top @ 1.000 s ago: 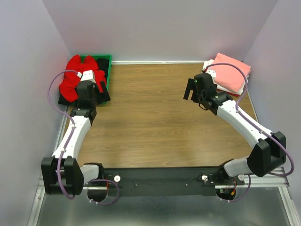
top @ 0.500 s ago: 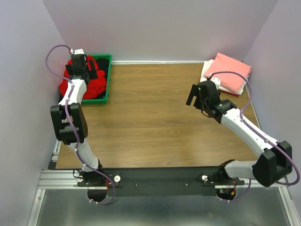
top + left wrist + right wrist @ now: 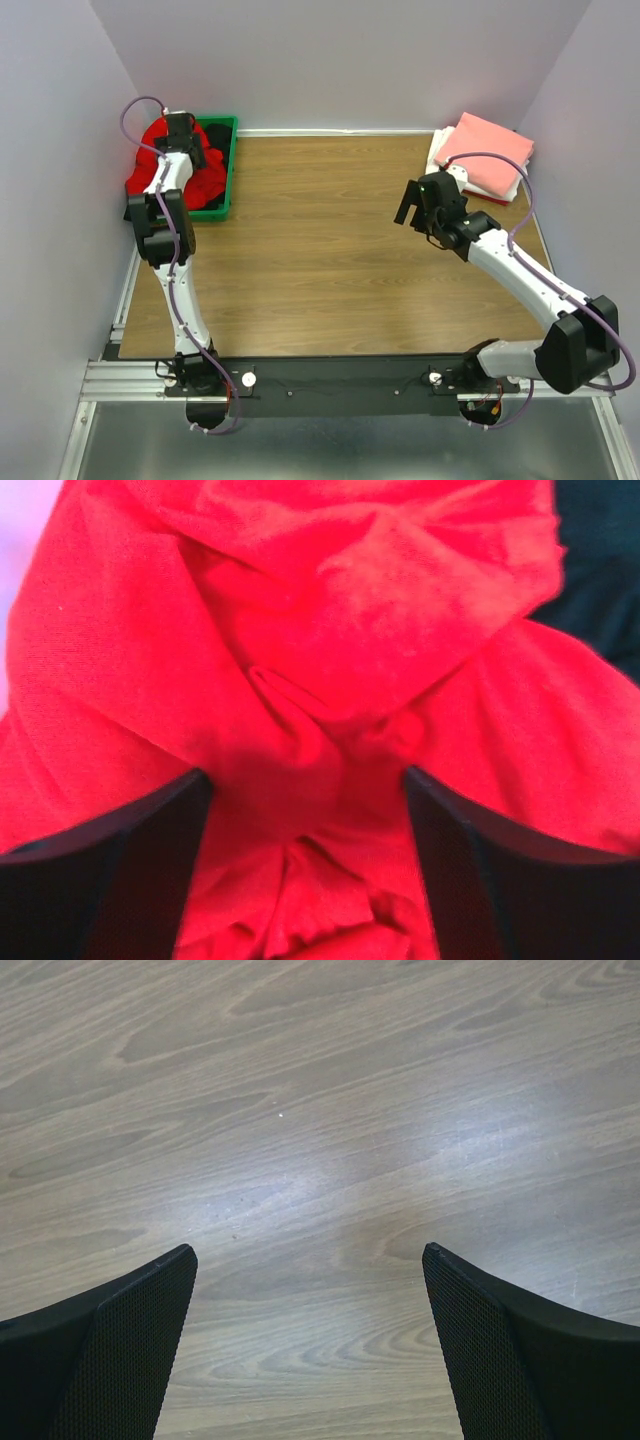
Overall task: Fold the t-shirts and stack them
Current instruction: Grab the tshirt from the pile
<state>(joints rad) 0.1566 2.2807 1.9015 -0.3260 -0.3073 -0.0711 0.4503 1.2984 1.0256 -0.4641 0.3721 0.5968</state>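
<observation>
A crumpled bright red t-shirt [image 3: 148,172] lies in the green bin [image 3: 232,165] at the back left, with a black t-shirt [image 3: 216,134] beside it. My left gripper [image 3: 183,133] reaches down into the bin. In the left wrist view its fingers stand wide apart with folds of the red t-shirt [image 3: 330,630] between them; the left gripper [image 3: 305,773] is open, and black cloth [image 3: 600,540] shows at the top right. A folded salmon-pink t-shirt [image 3: 487,150] rests on a folded white one [image 3: 440,150] at the back right. My right gripper [image 3: 406,206] hangs open over bare wood, the right gripper [image 3: 308,1250] holding nothing.
The wooden table top [image 3: 320,250] stretches between the bin and the folded stack. Pale walls close in the left, back and right sides. A black rail with both arm bases [image 3: 330,382] runs along the near edge.
My left arm has stretched upright and carried its gripper from the bin's front toward the back, down onto the red t-shirt. The right gripper has shifted slightly toward the near edge and stays open.
</observation>
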